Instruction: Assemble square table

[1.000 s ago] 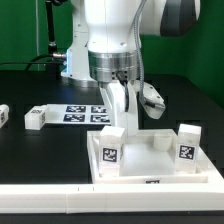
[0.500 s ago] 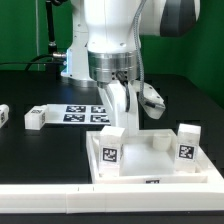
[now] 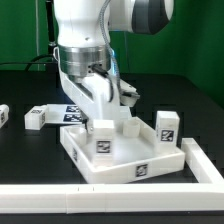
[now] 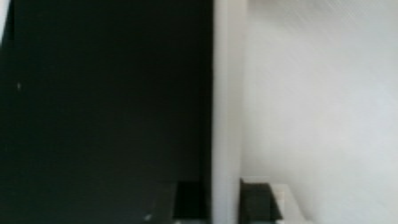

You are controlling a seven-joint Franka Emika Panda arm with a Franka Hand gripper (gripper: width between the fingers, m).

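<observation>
The white square tabletop (image 3: 128, 158) lies on the black table, turned at an angle, rim up. Two tagged white legs stand in it, one at the near left corner (image 3: 103, 138) and one at the right corner (image 3: 168, 125). My gripper (image 3: 104, 104) reaches down at its far left rim and is shut on that rim. In the wrist view the rim (image 4: 228, 100) runs as a thin white strip between my two dark fingers (image 4: 192, 203), with my gripper (image 4: 228, 203) closed on it. The tabletop's floor (image 4: 320, 100) fills one side.
A loose white leg (image 3: 35, 119) and another (image 3: 3, 115) lie at the exterior view's left. The marker board (image 3: 72, 113) lies behind the tabletop, partly hidden by the arm. The long white border bar (image 3: 100, 195) runs along the front and up the right (image 3: 205, 162).
The arm has swung to the exterior view's left. The tabletop with its legs has slid left with it and turned to an angle.
</observation>
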